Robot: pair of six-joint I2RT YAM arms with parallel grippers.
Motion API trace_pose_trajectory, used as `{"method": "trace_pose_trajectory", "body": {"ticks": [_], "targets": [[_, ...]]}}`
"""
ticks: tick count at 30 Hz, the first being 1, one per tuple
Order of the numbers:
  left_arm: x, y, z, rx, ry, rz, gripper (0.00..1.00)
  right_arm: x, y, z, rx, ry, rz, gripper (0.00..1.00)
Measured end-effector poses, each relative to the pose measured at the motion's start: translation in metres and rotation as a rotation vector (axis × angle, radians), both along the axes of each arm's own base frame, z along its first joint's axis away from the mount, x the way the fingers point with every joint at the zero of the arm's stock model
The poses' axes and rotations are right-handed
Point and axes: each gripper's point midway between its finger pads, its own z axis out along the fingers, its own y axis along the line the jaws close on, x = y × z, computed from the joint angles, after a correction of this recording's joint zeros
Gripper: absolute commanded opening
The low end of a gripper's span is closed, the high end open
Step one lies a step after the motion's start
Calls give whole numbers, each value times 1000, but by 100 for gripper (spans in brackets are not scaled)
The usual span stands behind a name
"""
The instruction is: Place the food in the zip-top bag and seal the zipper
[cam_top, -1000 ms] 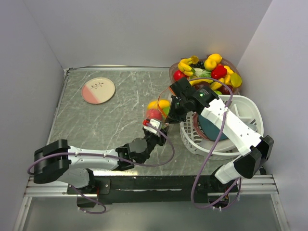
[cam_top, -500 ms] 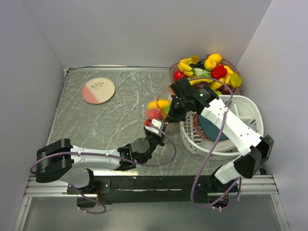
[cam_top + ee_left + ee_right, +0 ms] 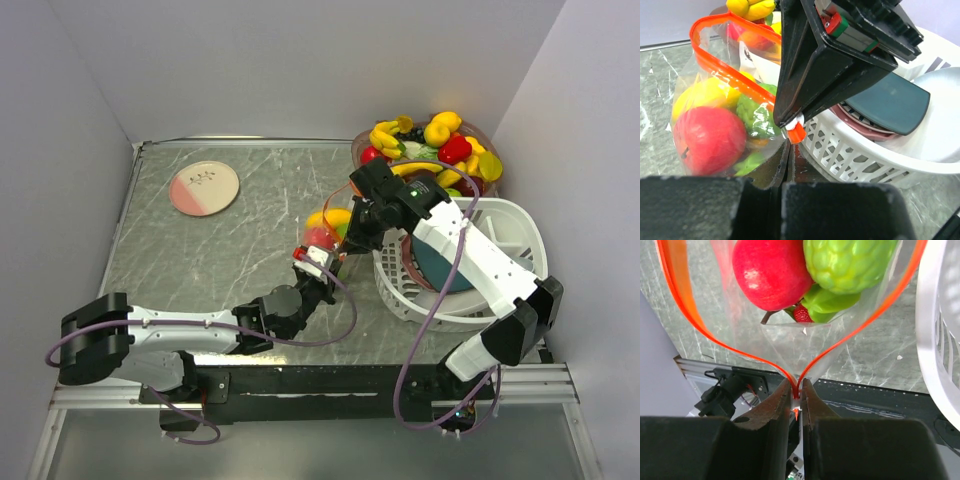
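Note:
The zip-top bag (image 3: pixel 322 232) stands beside the white basket and holds food: a red fruit (image 3: pixel 709 141), a yellow one (image 3: pixel 705 94) and green pieces (image 3: pixel 850 262). Its mouth gapes open. The orange-red zipper (image 3: pixel 735 75) runs in two strips that meet in a V in the right wrist view (image 3: pixel 690 325). My right gripper (image 3: pixel 797 386) is shut on the white slider (image 3: pixel 795 121) at the zipper's end, and it also shows in the top view (image 3: pixel 352 236). My left gripper (image 3: pixel 789 149) is shut on the bag's edge just below the slider, low and in front (image 3: pixel 318 266).
A white slatted basket (image 3: pixel 505 228) with a teal plate (image 3: pixel 890 100) stands right against the bag. A clear bowl heaped with more toy food (image 3: pixel 430 150) is at the back right. A pink-and-white plate (image 3: pixel 204 187) lies at the back left.
Both grippers and the bag have barely moved. The left arm's elbow has swung further left. The left gripper has closed; the right grip is unchanged.

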Motion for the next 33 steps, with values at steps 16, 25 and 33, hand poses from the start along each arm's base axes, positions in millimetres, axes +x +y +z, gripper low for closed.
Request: {"method": "trace_pose_trajectory", "body": {"ticks": [16, 25, 33], "targets": [[-24, -1, 12, -58, 23, -70, 32, 39, -20, -1, -36, -53, -95, 0], [-4, -8, -4, 15, 67, 43, 58, 37, -15, 3, -17, -57, -83, 0], [22, -4, -4, 8, 80, 135, 56, 27, -10, 8, 12, -53, -64, 0]]}}
